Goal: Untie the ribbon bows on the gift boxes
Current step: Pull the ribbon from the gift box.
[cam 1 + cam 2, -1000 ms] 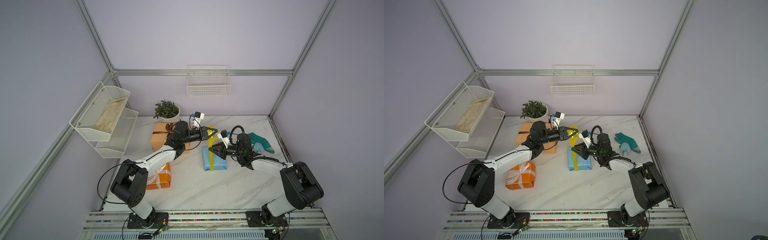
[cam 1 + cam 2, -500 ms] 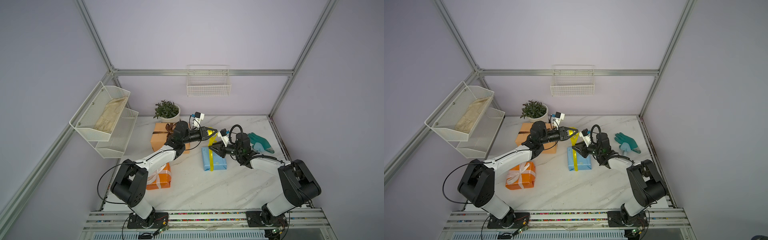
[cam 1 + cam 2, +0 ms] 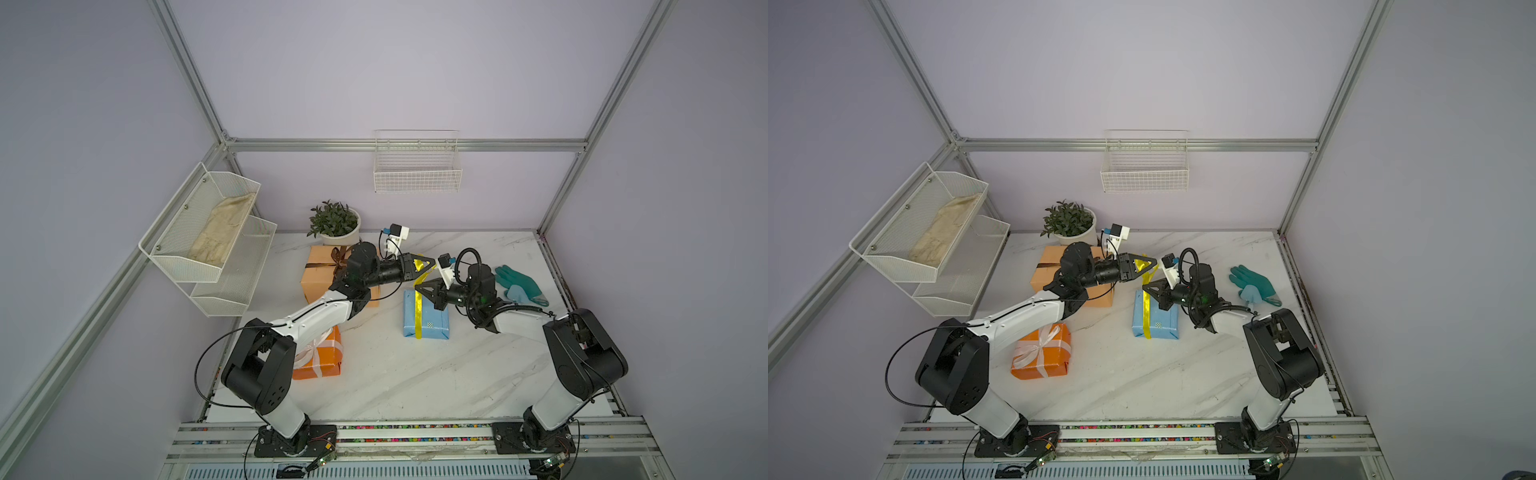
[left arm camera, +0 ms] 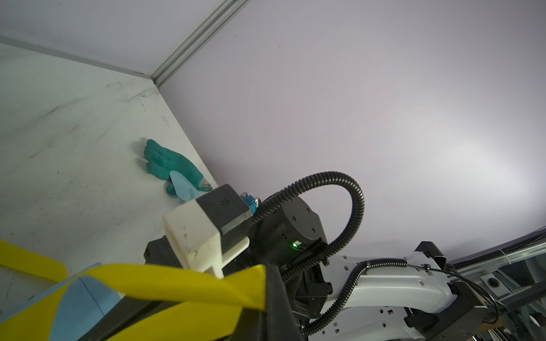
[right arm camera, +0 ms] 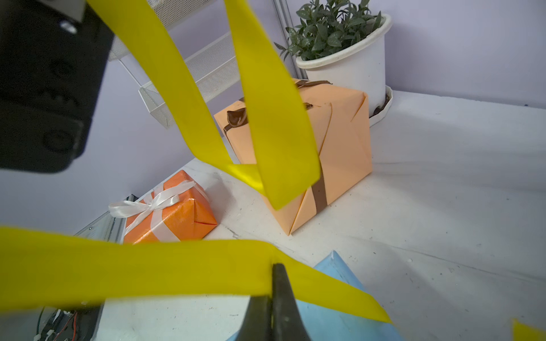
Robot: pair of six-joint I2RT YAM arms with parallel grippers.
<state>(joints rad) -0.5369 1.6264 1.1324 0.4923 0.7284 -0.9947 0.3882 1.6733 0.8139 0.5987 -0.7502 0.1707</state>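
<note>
Marble tabletop (image 3: 415,374), right pincer (image 5: 273,271) reclosed — yellow ribbon (image 5: 147,265)

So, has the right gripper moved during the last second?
Yes, slightly. The right gripper, shut on the yellow ribbon, has shifted toward the back wall, judged against the light blue box.

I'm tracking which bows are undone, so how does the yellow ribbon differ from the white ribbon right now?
The yellow ribbon rises off the light blue box in loose loops; the white ribbon sits as a tidy bow on the bright orange box. The left gripper and right gripper are shut on the yellow ribbon; nothing touches the white ribbon. Both wrap round their boxes.
</note>
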